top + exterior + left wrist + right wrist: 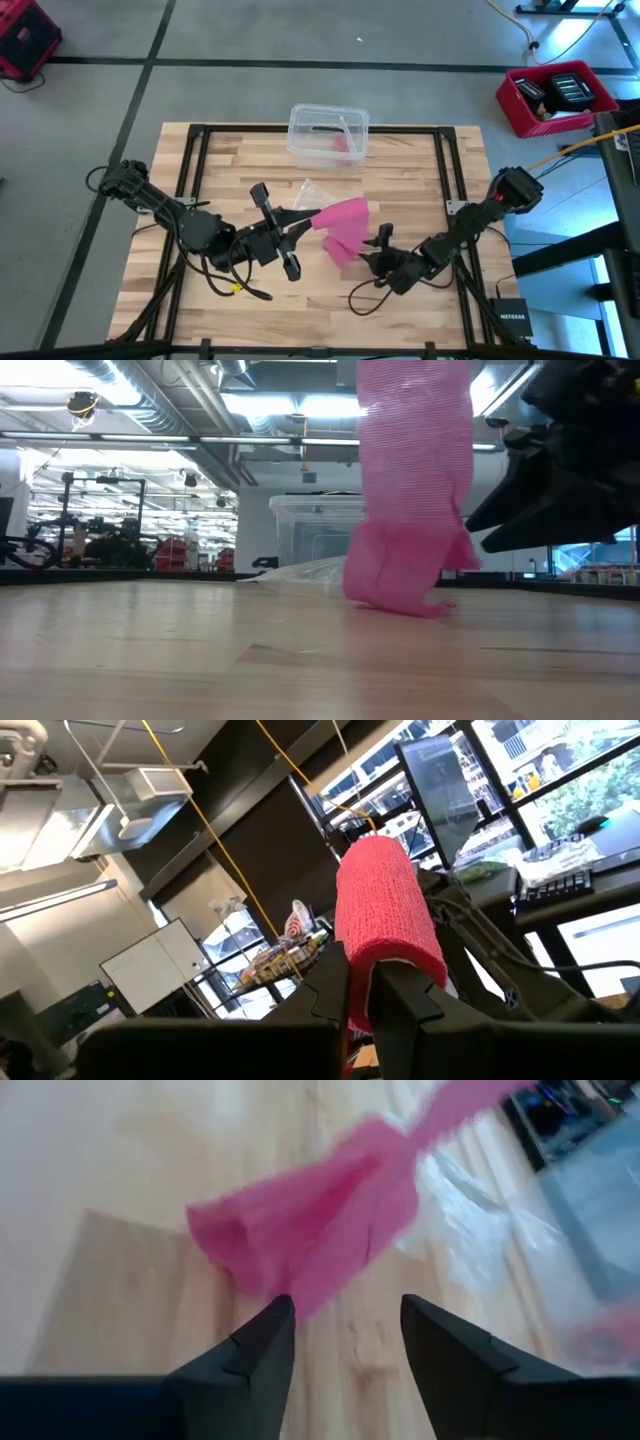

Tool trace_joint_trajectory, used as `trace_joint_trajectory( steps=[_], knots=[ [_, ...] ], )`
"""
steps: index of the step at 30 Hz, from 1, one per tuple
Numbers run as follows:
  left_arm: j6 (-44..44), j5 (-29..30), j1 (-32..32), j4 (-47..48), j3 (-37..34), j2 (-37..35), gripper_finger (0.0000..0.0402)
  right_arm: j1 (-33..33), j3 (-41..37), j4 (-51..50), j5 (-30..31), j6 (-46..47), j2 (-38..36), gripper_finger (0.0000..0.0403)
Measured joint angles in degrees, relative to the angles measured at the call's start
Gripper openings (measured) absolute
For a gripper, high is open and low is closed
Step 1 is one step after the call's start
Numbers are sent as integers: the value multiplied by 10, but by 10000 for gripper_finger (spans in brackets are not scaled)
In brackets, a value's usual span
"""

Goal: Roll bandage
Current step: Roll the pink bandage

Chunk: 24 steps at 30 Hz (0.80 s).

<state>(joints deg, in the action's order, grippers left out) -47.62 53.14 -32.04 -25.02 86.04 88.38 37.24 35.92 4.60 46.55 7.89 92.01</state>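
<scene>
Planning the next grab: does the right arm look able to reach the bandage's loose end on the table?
Probably yes: the right claw is open, the bandage just ahead, with nothing between them.

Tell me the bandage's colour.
Pink; the bandage shows best in the low view, hanging to the table.

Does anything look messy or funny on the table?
Yes. The pink bandage isn't a neat roll: the left gripper, shut on one end, holds it up while the rest hangs down and crumples in a heap on the table. A clear wrapper lies loose beside it. The right gripper waits open nearby.
</scene>
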Motion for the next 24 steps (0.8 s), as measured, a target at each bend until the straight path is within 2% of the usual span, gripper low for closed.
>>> trace_joint_trajectory(
  steps=[3,8,15,24],
  knots=[
    [4,0,6,0,0,0,17,-7,0,35,-22,-20,11,186],
    [14,0,20,0,0,0,17,2,0,22,-26,-23,8,186],
    [29,16,47,0,0,0,17,36,0,-13,23,-23,-14,186],
    [49,21,64,0,0,0,17,71,0,-13,20,-24,-19,186]
  ],
)
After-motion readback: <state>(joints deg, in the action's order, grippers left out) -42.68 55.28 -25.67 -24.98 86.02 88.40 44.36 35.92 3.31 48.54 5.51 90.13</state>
